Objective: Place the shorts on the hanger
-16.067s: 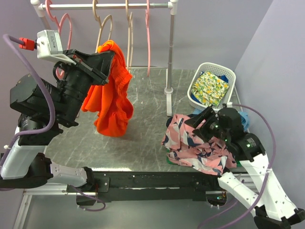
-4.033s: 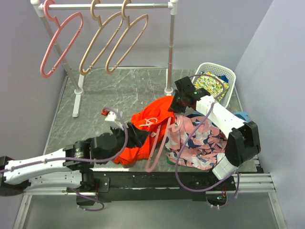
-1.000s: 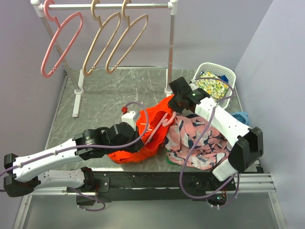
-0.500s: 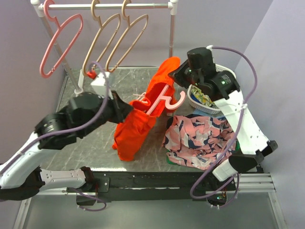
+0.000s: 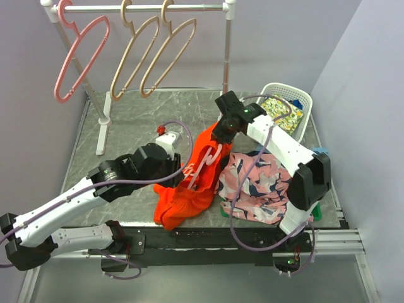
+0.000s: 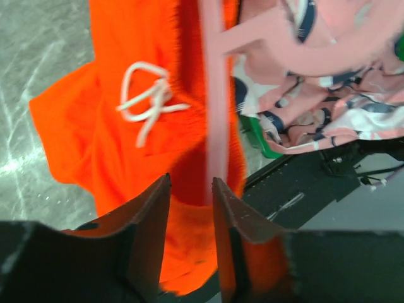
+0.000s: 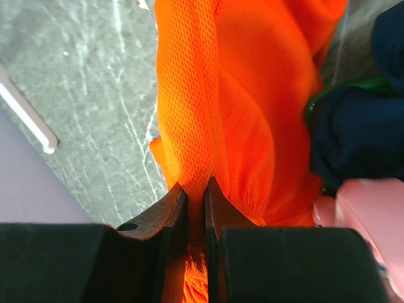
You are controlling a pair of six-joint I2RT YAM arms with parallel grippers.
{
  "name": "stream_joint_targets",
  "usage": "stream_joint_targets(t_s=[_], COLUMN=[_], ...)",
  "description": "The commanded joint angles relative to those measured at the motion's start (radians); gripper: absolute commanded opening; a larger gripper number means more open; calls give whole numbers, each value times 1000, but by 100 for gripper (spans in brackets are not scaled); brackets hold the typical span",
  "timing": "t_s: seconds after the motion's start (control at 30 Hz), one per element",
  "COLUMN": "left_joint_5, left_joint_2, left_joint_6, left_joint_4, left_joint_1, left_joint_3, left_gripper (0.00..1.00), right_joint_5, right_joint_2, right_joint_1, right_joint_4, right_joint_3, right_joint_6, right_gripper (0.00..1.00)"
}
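The orange-red shorts (image 5: pixel 183 199) hang from my right gripper (image 5: pixel 221 132) down to a heap near the table's front edge. In the right wrist view the gripper (image 7: pixel 196 189) is shut on a fold of the shorts (image 7: pixel 240 95). The pink hanger (image 5: pixel 207 163) lies slanted against the shorts, its hook uppermost. My left gripper (image 5: pixel 183 172) sits just left of it. In the left wrist view that gripper (image 6: pixel 191 189) is open; the hanger's bar (image 6: pixel 213 95) runs down into the gap by the right finger, over the shorts (image 6: pixel 95 126) and their white drawstring (image 6: pixel 148 101).
A rail at the back holds another pink hanger (image 5: pixel 76 57) and two tan hangers (image 5: pixel 136 53); its right post (image 5: pixel 226 63) stands behind my right arm. A pink, navy and white garment (image 5: pixel 262 186) lies right of the shorts. A white basket (image 5: pixel 297 101) holds floral cloth (image 5: pixel 281 110).
Both arms have come down from a raised hold, bringing shorts and hanger low over the table. The left gripper's jaws have parted; the right stays clamped on the shorts.
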Motion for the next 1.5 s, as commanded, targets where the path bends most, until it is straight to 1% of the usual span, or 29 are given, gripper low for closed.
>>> stream_joint_targets(t_s=[0.0,0.03,0.07,0.2,0.23,0.33,0.4,0.5,0.53,0.57,0.6,0.63,0.67,0.73,0.77,0.8,0.83,0.87,1.0,1.03,1.07,1.13,1.17,1.2,1.27,1.3,1.4,1.43,1.47], left_joint_5=[65,62,57,11,10,39,68,82,88,84,70,48,-22,-91,-170,-217,-244,-307,-401,-413,-418,-435,-440,-440,-415,-409,-433,-452,-456], left_joint_2=[-32,-34,-42,-103,-111,-134,-143,-158,-157,-143,-135,-123,-97,-66,-34,-17,0,27,66,70,76,89,95,96,93,90,81,70,37], left_joint_6=[53,59,64,91,103,93,73,61,57,54,41,30,16,-24,-39,-70,-79,-87,-81,-73,-61,-38,-39,-26,-3,14,17,16,14], left_joint_4=[111,106,98,2,-20,-52,-54,-43,-40,-40,-41,-44,-54,-69,-93,-106,-113,-116,-63,-51,-34,3,18,32,92,104,121,127,149], left_joint_1=[4,4,4,4,4,4,1,-19,-32,-45,-63,-118,-149,-227,-242,-253,-271,-282,-307,-307,-307,-307,-307,-307,-307,-307,-313,-316,-318], left_joint_3=[12,15,18,12,1,-65,-103,-131,-134,-137,-136,-136,-129,-126,-119,-114,-109,-102,-94,-96,-106,-114,-128,-135,-166,-174,-191,-192,-197], left_gripper=[43,51,53,63,68,73,75,81,86,87,88,88,88,88,88,86,82,79,67,62,61,53,47,34,24,2,1,1,1], right_joint_5=[-102,-112,-144,-161,-161,-161,-147,-150,-150,-150,-153,-153,-153,-150,-150,-148,-147,-147,-148,-147,-145,-147,-145,-144,-142,-147,-144,-129,-122], right_joint_2=[38,50,72,93,93,98,93,72,73,73,75,79,81,82,81,79,75,72,56,53,53,52,52,50,47,47,37,30,23], right_joint_1=[-16,-22,-28,-45,-48,-54,-60,-65,-65,-65,-65,-65,-64,-67,-65,-67,-64,-65,-64,-65,-64,-65,-65,-65,-65,-65,-64,-64,-62], right_joint_4=[29,24,22,26,27,15,7,38,38,35,32,29,23,18,13,10,9,13,22,19,15,18,12,12,9,12,12,7,10], right_joint_3=[51,53,51,43,43,53,51,11,10,10,11,16,22,27,33,34,34,28,4,0,-1,-3,-1,0,3,4,16,32,37], right_joint_6=[50,51,52,54,55,58,67,84,86,89,89,87,89,89,87,84,84,86,86,83,84,78,77,75,72,70,44,19,2], right_gripper=[0,0,0,0,0,0,0,0,0,0,0,0,0,0,0,0,0,0,0,0,0,0,0,0,0,0,0,3,12])
